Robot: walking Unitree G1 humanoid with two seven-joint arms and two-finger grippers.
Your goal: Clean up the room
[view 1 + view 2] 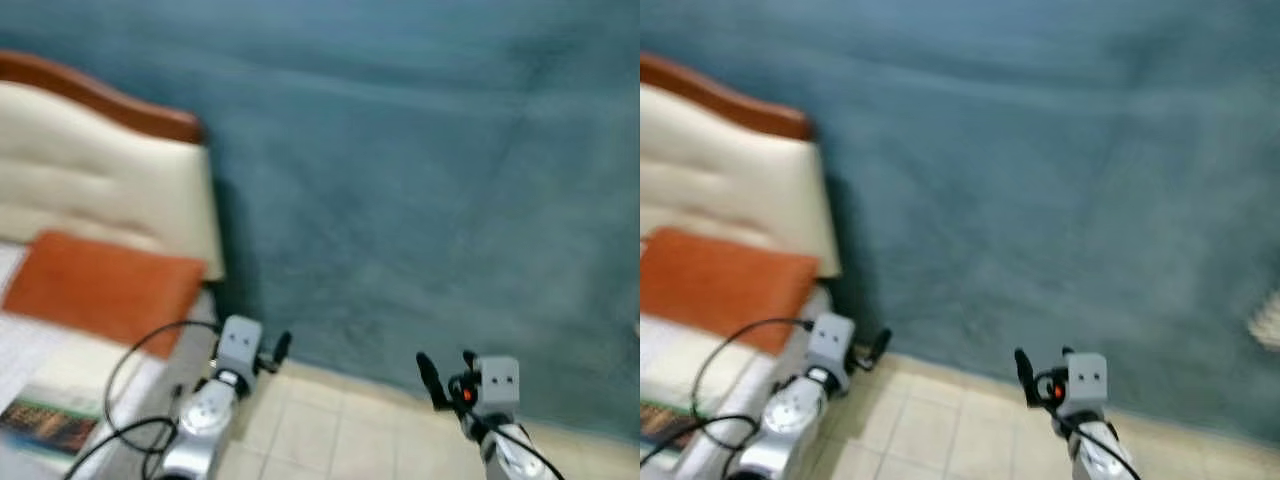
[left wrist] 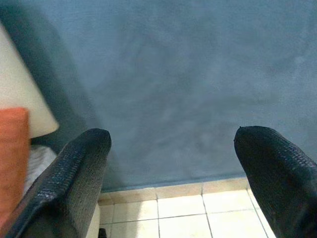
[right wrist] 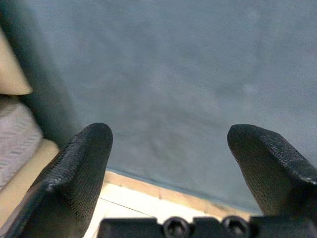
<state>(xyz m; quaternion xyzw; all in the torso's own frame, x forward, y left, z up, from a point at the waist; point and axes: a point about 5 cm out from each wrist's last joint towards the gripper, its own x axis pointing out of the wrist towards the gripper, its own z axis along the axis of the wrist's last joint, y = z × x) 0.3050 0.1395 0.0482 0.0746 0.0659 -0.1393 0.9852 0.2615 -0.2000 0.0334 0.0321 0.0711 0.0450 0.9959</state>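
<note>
Lying off to the left of both sets of fingers, the bed [image 1: 60, 350] carries the things that look like tidying work: an orange pillow [image 1: 100, 285] against the cream headboard [image 1: 100, 180], and a printed booklet or magazine [image 1: 45, 425] nearer the robot, too blurred to read. The pillow's long axis runs roughly along the headboard. The left gripper [image 1: 281, 349] hangs just beside the bed's edge, fingers [image 2: 74, 173] spread apart and empty; the right gripper [image 1: 445, 375] is farther off, over the tiled floor [image 1: 330, 430], also spread and empty. Both point at the blue wall [image 1: 420, 170], so the left arm looks the likelier to reach anything on the bed.
</note>
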